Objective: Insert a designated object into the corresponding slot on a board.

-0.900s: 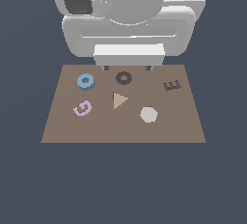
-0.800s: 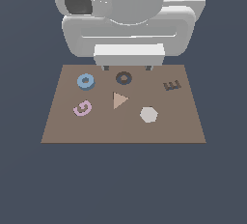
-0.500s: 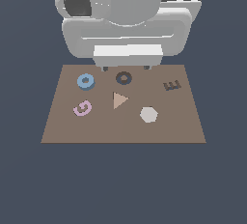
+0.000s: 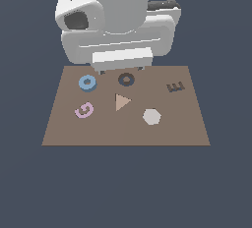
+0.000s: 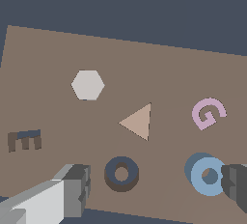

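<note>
— What do we get from the exterior view that the wrist view lacks?

— The arm's bulk above the board's [image 4: 123, 133] far edge; it hides the gripper [image 5: 154, 189] there.

— And the wrist view?

— We see both fingers [image 5: 72, 189] spread wide, holding nothing. The slot [image 5: 121, 173] lies between them. The blue ring [image 5: 208, 176] lies on the board just beside one finger, below the pink G [image 5: 208, 113].

Ring [image 4: 87, 82] on board [image 4: 187, 128], beside slot [image 4: 126, 79]; triangle [image 4: 121, 101] between G [image 4: 84, 109] and hexagon [image 4: 151, 117].
</note>
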`<state>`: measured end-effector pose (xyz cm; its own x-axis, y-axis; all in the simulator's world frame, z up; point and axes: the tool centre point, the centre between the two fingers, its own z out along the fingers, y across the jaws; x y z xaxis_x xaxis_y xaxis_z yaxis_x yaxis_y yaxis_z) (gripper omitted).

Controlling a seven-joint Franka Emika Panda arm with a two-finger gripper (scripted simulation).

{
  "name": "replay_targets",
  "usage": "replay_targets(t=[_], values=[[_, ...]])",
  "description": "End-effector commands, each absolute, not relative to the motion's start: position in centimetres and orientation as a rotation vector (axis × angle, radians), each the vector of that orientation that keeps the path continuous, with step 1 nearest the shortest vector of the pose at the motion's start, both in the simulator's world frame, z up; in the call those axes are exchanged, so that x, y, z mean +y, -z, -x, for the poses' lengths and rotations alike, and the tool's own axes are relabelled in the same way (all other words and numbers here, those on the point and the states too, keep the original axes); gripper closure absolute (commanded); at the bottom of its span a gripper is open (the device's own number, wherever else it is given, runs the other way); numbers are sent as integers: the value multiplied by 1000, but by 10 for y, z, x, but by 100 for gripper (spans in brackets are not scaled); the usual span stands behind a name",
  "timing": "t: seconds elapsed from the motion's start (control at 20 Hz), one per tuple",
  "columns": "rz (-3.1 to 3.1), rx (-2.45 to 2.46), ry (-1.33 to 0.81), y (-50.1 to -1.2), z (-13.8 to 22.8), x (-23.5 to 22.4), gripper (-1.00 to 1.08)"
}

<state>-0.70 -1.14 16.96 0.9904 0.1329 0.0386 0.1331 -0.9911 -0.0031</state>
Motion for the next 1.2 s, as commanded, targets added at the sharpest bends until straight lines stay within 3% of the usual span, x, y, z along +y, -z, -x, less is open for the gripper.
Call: replay_targets(t=[0.0, 1.15], values=[[3124, -273, 55, -161, 13, -19, -92], [2983, -980, 8, -65, 58, -116, -92]])
